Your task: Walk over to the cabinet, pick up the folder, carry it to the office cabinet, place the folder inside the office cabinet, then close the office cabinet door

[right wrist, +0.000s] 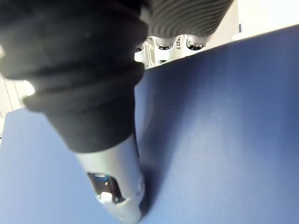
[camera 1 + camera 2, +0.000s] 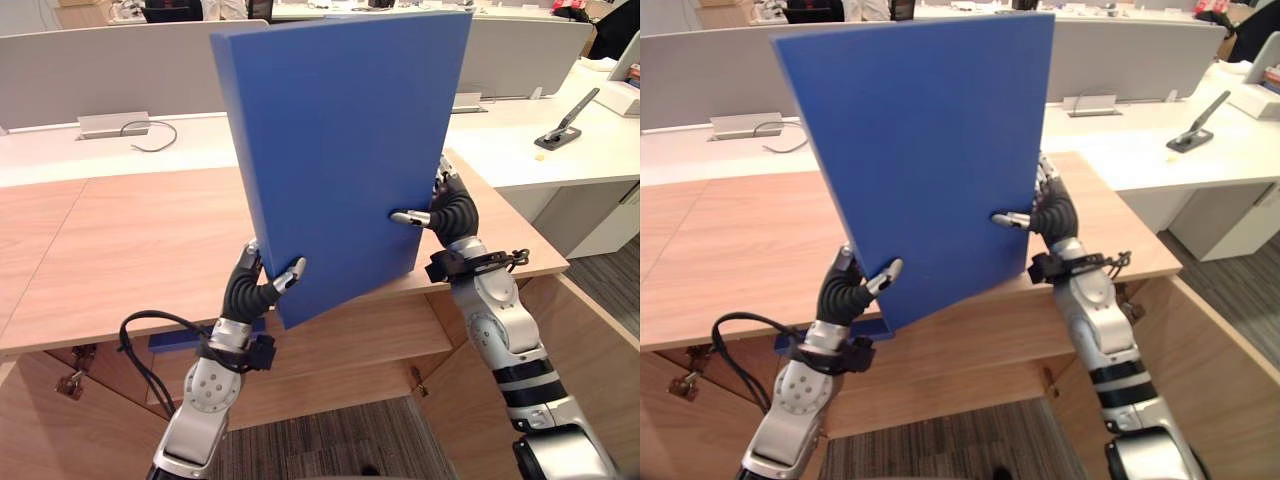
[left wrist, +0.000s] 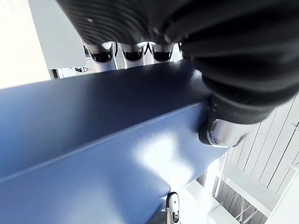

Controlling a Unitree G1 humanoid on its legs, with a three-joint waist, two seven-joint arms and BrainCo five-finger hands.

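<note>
Wooden cabinet top (image 2: pixel 120 250); behind it a white desk (image 2: pixel 60 150) bears a grey box (image 2: pixel 113 124)

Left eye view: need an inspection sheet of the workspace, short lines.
Surface: wooden top, light brown, behind the folder.
Job's things: blue folder, upright, slightly tilted, held off the top.
Clutter: black tool on the white desk; grey socket box further left.
Hands: left hand at the folder's lower corner, right hand at its right edge; both pinch it, thumbs in front.
Cables: grey cable looping beside the socket box.
Surroundings: grey partition, carpet.
</note>
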